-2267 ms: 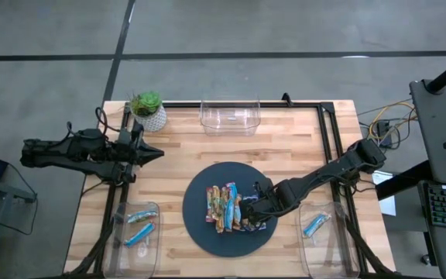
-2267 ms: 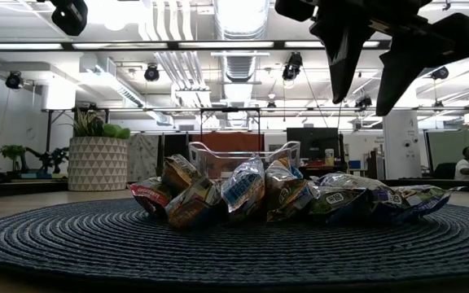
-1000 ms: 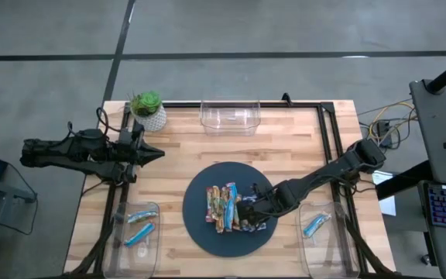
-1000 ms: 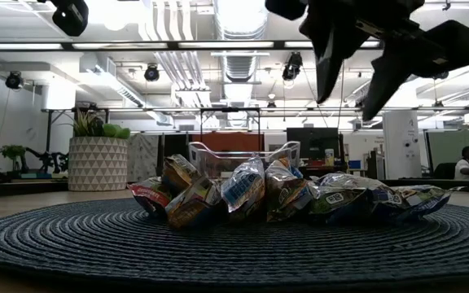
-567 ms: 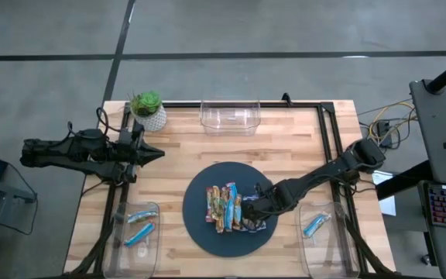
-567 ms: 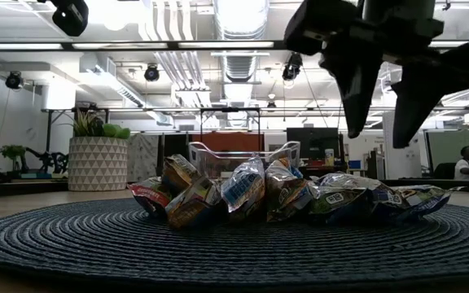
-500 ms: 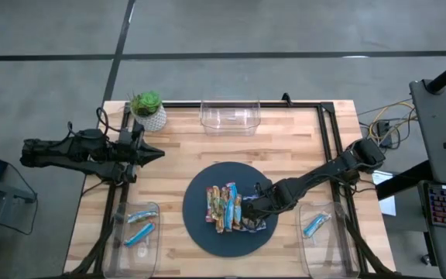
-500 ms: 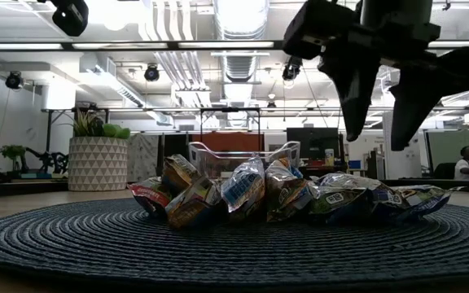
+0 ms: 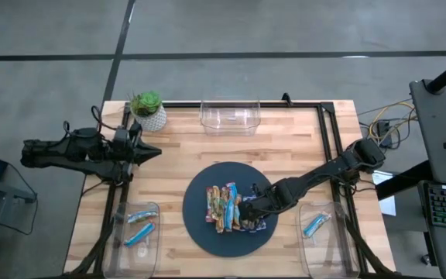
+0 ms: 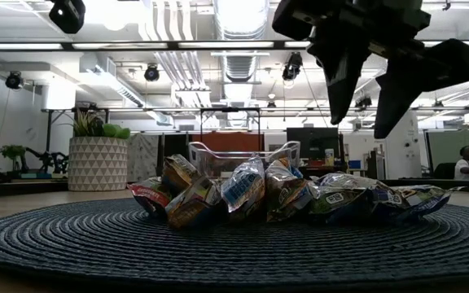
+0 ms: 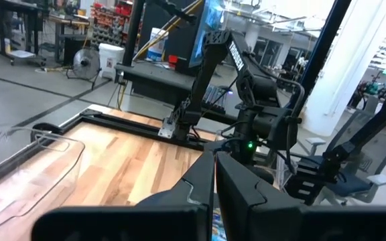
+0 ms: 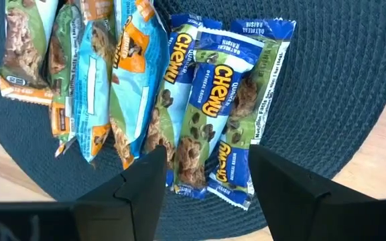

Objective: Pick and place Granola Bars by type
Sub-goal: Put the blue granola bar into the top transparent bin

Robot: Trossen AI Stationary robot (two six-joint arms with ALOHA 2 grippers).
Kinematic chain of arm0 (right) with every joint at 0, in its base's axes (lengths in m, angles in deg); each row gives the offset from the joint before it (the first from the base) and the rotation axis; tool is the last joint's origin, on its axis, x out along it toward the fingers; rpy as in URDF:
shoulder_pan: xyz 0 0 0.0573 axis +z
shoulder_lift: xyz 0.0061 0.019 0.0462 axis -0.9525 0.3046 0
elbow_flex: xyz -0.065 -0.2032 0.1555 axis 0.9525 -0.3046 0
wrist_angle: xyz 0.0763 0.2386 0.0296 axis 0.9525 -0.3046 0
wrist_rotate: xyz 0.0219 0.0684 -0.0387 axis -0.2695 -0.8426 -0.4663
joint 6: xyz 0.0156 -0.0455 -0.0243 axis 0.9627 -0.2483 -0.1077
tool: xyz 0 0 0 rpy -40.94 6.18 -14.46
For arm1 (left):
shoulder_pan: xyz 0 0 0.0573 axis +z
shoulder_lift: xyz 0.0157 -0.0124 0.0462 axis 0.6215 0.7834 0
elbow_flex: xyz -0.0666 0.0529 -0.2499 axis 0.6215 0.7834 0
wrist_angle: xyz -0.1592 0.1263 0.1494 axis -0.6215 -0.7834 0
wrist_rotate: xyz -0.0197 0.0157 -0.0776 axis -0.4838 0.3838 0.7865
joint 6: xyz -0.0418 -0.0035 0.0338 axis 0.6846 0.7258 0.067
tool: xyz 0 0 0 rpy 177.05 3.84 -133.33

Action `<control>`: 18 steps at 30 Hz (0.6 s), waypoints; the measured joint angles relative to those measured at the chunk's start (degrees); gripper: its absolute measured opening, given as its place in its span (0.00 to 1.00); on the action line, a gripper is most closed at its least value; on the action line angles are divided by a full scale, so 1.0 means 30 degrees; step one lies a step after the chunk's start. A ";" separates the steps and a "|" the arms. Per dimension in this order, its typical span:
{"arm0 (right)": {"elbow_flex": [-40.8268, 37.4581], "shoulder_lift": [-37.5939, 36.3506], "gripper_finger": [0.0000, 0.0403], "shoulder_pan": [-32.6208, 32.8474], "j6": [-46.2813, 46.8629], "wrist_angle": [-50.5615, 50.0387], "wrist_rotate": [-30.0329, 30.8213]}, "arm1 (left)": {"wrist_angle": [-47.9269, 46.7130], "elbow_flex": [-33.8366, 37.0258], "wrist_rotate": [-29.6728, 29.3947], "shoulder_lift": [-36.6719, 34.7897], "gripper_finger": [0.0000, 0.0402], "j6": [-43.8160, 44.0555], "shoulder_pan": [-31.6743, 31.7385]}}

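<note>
my right claw (image 12: 203,177) hangs with its fingers spread, gripping nothing, above the granola bars (image 12: 146,87) heaped side by side on the dark round mat (image 9: 200,232). from above, my arm hides the pile's right edge. my left claw (image 9: 152,152) waits pinched shut near the potted plant (image 9: 147,108). the left bin (image 9: 121,240) holds two blue bars, the right bin (image 9: 333,240) one, and the far bin (image 9: 230,124) shows no bars.

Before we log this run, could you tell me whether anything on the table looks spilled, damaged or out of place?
Nothing stands out. The granola bars lie bunched on the dark round mat, none spilled onto the wood. The right gripper hovers above them with jaws open; the left gripper waits near the potted plant. Sorted bars sit inside the side bins.
</note>
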 joint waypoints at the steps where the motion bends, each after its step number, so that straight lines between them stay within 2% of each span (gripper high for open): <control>1: -0.0024 0.0000 0.50 -0.0006 0.0000 -0.0003 -0.0007 | -0.0068 0.0000 0.0000 -0.0020 0.00 0.0000 -0.0003; 4: -0.0115 0.0274 0.50 -0.0026 0.0022 -0.0025 -0.0101 | -0.0471 0.0000 0.0000 0.0014 0.00 -0.0037 -0.0003; 11: 0.0083 0.2303 0.50 -0.0248 -0.0883 0.0003 -0.2383 | -0.0787 0.0000 0.0000 0.0133 0.00 -0.0485 -0.0003; 18: 0.0818 0.3130 0.50 -0.0267 -0.0933 -0.0618 -0.2562 | -0.0740 0.0000 0.0000 0.0133 0.00 -0.0408 -0.0002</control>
